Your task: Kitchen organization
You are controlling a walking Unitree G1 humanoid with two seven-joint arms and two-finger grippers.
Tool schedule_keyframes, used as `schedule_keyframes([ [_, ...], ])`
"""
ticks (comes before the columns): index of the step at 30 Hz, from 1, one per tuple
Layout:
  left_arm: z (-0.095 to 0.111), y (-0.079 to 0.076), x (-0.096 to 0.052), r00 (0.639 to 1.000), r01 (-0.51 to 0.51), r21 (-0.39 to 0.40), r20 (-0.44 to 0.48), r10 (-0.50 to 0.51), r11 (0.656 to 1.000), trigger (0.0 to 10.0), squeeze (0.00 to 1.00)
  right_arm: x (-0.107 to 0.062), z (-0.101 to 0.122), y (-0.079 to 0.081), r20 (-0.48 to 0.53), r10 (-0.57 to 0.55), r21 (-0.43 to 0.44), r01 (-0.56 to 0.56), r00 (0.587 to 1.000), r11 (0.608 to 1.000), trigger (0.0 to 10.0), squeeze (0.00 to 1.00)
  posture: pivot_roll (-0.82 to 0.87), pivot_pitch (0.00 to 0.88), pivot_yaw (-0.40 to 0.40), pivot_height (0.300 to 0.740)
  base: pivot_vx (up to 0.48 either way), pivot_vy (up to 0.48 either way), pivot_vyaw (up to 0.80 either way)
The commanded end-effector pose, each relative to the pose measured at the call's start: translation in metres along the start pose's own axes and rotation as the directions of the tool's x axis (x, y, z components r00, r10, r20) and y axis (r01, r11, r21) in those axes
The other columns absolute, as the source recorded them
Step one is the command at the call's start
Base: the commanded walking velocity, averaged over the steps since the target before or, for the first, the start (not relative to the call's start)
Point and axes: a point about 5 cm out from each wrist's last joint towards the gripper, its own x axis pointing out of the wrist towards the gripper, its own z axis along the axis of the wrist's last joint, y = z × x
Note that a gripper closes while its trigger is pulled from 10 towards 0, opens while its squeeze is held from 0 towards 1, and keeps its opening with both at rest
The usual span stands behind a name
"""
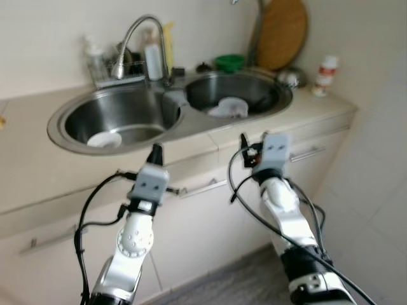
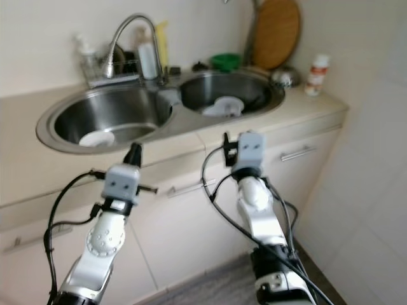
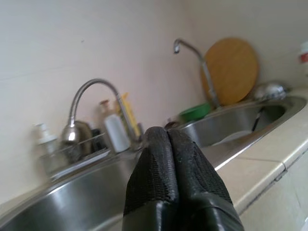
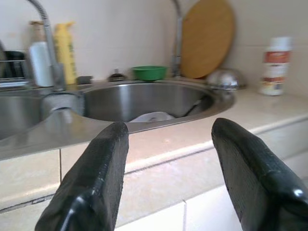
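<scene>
- Beige countertop (image 1: 38,171) is carrying a steel double sink (image 1: 172,105) against a pale wall, and we are facing it from the cabinet front.
- We are holding our left gripper (image 3: 169,139) in front of the counter edge by the left basin, its fingers pressed together on nothing.
- We are holding our right gripper (image 4: 168,144) before the right basin, fingers spread wide apart and empty.
- We are seeing a white bowl (image 1: 103,139) lying in the left basin and a white dish (image 1: 229,107) in the right one.
- Behind the sink a round wooden board (image 1: 282,32) is leaning on the wall, a green bowl (image 1: 229,61) sitting beside it, a white bottle (image 1: 326,74) standing at the counter's right end.
</scene>
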Motion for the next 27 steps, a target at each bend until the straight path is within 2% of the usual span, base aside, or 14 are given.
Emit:
schedule_keyframes([
  [1, -0.0025, 0.0051, -0.001, 1.0, -0.007, 0.014, -0.005, 0.007, 1.0, 10.0, 0.0, 0.0015, 0.0048, 0.0103, 0.018, 0.027, 0.0, -0.027, 0.999, 1.0, 10.0, 0.0, -0.03, 0.0, -0.008, 0.74, 0.0, 0.0, -0.8],
  [27, -0.0059, -0.0009, -0.0039, 0.999, 0.04, 0.015, -0.013, -0.04, 0.999, 10.0, 0.0, -0.0009, 0.0016, 0.0044, 0.016, -0.016, -0.006, 0.016, 1.0, 1.0, 10.0, 0.0, -0.04, 0.0, 0.002, 0.74, 0.0, 0.0, -0.8],
])
